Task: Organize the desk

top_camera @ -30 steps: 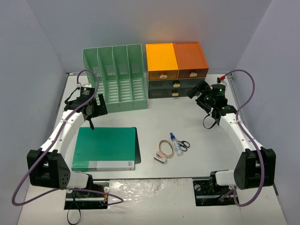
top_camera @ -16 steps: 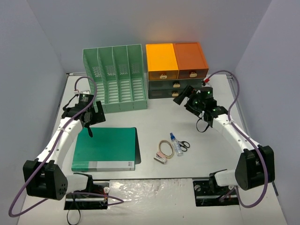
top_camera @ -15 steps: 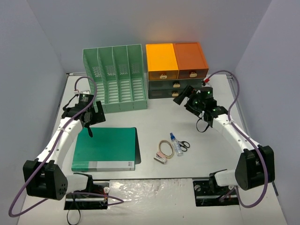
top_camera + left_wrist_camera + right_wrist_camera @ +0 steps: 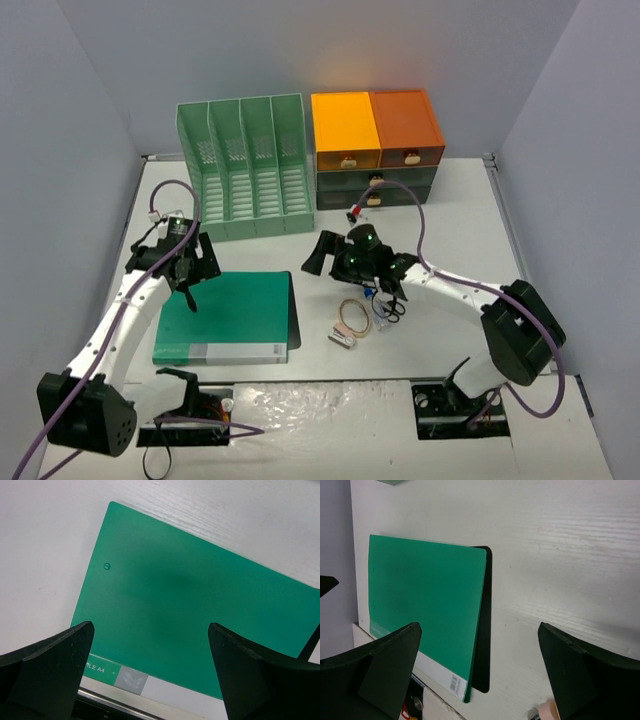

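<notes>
The off-white desk holds a green folder lying flat at the near left. My left gripper hangs open over the folder's far left corner; the left wrist view has the folder below the spread left gripper, which holds nothing. My right gripper is open just right of the folder's far right corner. In the right wrist view the folder's right edge lies under the empty right gripper.
A mint-green file rack and an orange-and-grey drawer unit stand along the back. A tan tape ring, a small clear bottle and black scissors lie right of the folder, partly under my right arm.
My right arm has swung left from in front of the drawers to the folder's right edge. My left gripper has come nearer, over the folder's corner. Both stay open.
</notes>
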